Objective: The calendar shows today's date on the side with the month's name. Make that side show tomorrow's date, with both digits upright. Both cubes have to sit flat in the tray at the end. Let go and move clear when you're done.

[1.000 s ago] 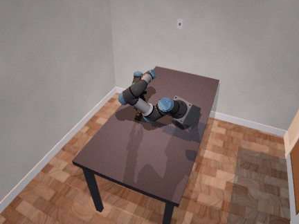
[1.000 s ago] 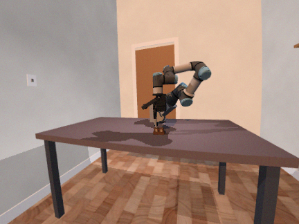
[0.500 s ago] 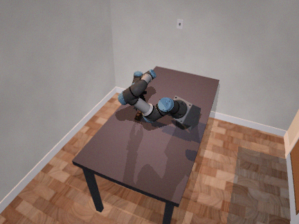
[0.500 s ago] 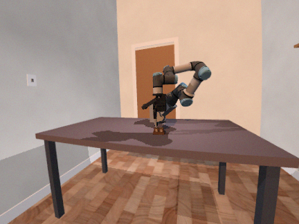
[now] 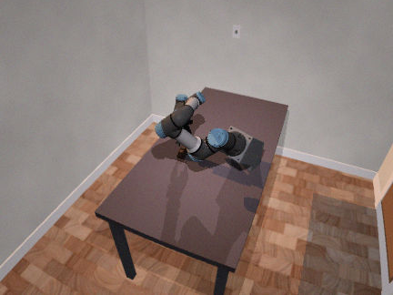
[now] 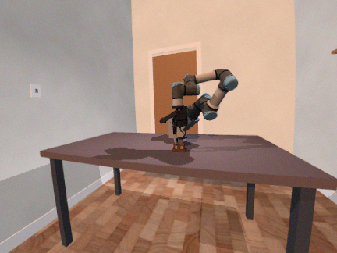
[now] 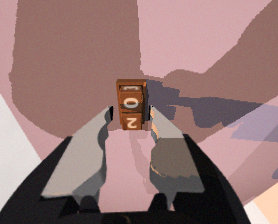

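Note:
The calendar [image 7: 131,105] is a small brown wooden tray with two cubes, standing on the dark table. In the wrist view the near cube [image 7: 131,121] shows a white 2 on top and the cube behind it [image 7: 131,102] shows a 0. A small white mark at the far end is too small to read. My gripper [image 7: 131,106] points straight down over the calendar, with one fingertip on each side of the near cube. The fingers stand partly open, with small gaps to the cube. The calendar also shows below the gripper [image 6: 179,139] in the exterior view [image 6: 179,147], and half hidden under the arm in the top view [image 5: 181,153].
The arm's base [image 5: 246,148] is bolted near the table's right edge, close to the calendar. The arm folds over the middle of the table. Arm shadows fall across the table top around the calendar.

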Tool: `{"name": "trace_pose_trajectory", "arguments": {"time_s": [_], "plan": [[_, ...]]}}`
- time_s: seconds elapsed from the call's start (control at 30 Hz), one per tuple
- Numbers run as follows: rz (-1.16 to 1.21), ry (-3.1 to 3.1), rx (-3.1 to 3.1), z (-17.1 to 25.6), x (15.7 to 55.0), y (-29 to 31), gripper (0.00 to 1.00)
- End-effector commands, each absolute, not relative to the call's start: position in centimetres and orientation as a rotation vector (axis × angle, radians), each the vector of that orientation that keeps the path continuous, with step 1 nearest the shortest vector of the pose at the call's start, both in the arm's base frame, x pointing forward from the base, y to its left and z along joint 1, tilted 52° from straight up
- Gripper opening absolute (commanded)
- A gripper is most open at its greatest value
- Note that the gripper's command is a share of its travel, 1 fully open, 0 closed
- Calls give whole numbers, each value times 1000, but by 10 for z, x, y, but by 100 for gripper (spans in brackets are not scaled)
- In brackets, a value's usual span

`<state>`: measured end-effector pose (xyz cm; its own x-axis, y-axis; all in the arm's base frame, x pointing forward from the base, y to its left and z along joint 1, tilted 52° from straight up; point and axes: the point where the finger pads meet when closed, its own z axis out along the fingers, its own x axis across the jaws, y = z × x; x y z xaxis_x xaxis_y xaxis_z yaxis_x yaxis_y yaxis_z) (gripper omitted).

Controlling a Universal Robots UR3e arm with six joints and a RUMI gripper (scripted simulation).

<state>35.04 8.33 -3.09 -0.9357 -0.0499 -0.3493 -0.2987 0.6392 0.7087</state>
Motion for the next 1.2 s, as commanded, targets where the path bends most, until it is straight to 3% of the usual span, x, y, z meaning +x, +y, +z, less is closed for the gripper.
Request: {"name": "trace_pose_trajectory", "arguments": {"time_s": [0.0,1.17], "plan": [[1185,2564,-280,-33,351,85,28],[1185,2564,-280,-47,356,102,28]]}}
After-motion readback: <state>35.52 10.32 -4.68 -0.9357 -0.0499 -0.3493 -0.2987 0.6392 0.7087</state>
